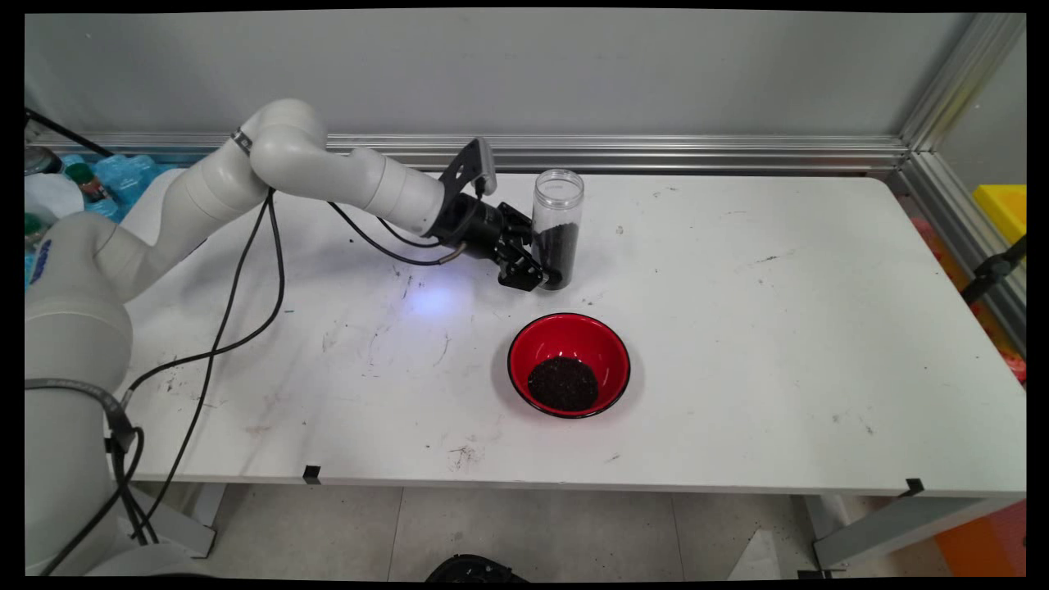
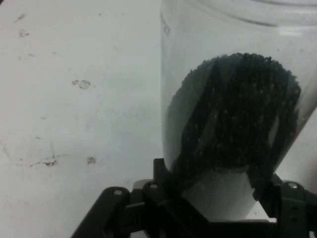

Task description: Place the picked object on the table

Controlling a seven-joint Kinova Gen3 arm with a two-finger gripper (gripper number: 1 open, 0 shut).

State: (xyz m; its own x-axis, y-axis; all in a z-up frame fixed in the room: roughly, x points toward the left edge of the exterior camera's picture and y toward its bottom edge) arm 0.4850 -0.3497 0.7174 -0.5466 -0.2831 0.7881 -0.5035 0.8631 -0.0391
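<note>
Near the middle of the white table [image 1: 737, 393], a red bowl [image 1: 602, 340] sits upright with a dark heap of grains [image 1: 562, 383] in its bottom. Just behind it, apart, stands a clear jar [image 1: 558, 205], upright, open-topped, lower half full of the same dark grains. Gripper [image 1: 547, 270] reaches in from the left, low on the jar; fingers [image 2: 166, 171] pinch its base from both sides. Grey wall [image 1: 533, 74] beyond.
</note>
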